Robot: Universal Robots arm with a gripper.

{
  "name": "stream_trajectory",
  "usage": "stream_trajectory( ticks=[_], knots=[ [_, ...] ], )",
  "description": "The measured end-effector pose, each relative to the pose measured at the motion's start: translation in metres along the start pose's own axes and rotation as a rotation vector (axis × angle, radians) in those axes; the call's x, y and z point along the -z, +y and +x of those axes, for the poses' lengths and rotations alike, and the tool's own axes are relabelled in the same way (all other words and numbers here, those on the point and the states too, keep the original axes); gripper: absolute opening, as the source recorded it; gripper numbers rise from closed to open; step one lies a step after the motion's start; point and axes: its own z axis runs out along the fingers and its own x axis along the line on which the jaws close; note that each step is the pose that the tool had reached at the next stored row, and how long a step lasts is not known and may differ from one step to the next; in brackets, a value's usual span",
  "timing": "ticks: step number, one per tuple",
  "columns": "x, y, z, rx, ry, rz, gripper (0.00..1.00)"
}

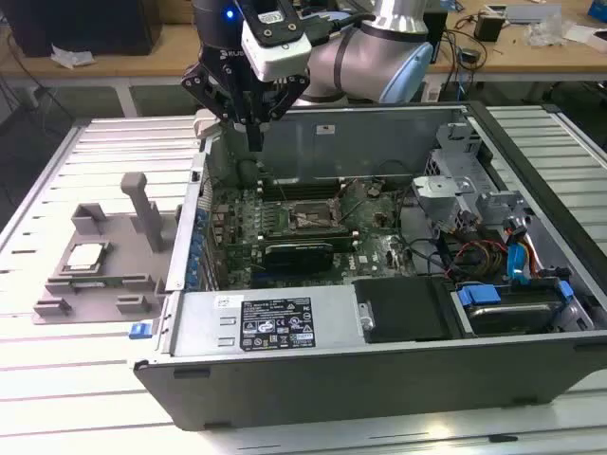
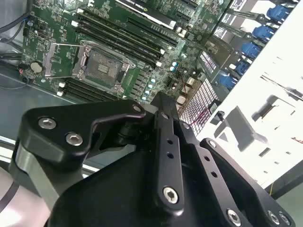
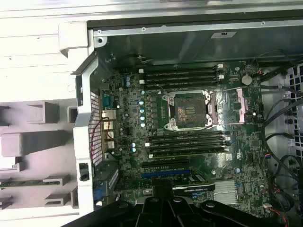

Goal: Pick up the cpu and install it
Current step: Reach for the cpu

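I'm hovering my gripper (image 1: 253,140), pinched narrow and empty; the cpu (image 1: 85,256) is lying well apart from it, on the exterior view's left.

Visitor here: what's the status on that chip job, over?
Gripper above the open case, fingers shut, holding nothing. Cpu lies on the grey fixture outside the case, untouched. Socket open, bare; nothing in the way.

Gripper (image 1: 254,142) pointing down, fingers (image 2: 164,124) pressed together
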Motion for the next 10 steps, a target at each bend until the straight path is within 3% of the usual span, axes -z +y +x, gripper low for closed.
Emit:
stream_trajectory(
  ticks=[10],
  knots=[
    [0.0, 0.0, 0.0, 0.0, 0.0, 0.0, 0.11]
  ],
)
